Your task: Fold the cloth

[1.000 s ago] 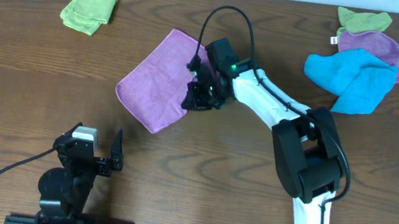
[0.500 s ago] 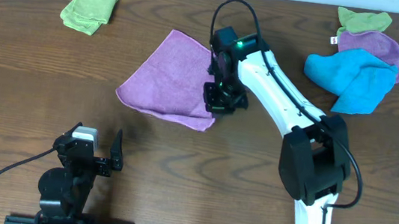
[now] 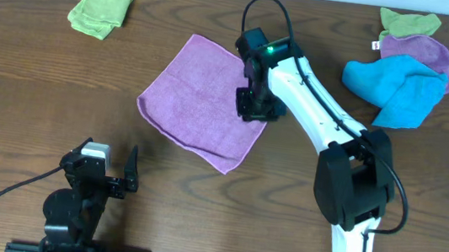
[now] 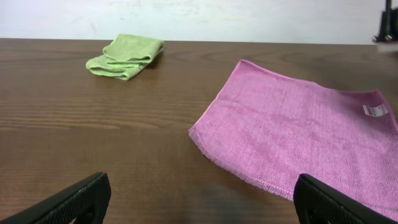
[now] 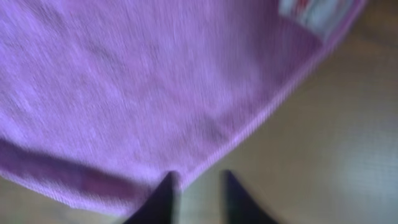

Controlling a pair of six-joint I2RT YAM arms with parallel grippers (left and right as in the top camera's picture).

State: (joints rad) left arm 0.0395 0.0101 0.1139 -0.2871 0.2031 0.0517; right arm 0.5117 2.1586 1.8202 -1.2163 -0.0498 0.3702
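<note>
The orchid-purple cloth (image 3: 201,106) lies spread flat as a tilted square in the middle of the table. It also shows in the left wrist view (image 4: 298,137) with its white tag (image 4: 375,110) at the right corner. My right gripper (image 3: 254,106) is low over the cloth's right edge. In the right wrist view its fingers (image 5: 198,186) stand slightly apart at the edge of the cloth (image 5: 155,81), with bare table between them; the view is blurred. My left gripper (image 4: 202,199) is open and empty, near the front left, short of the cloth.
A folded green cloth (image 3: 102,6) lies at the back left. At the back right lies a pile: a green cloth (image 3: 408,24), a rounded purple cloth (image 3: 423,54) and a bright blue cloth (image 3: 394,84).
My right gripper drew the cloth's folded-over part out to the right and forward. The cloth went from folded over to spread flat. The left arm has not moved.
</note>
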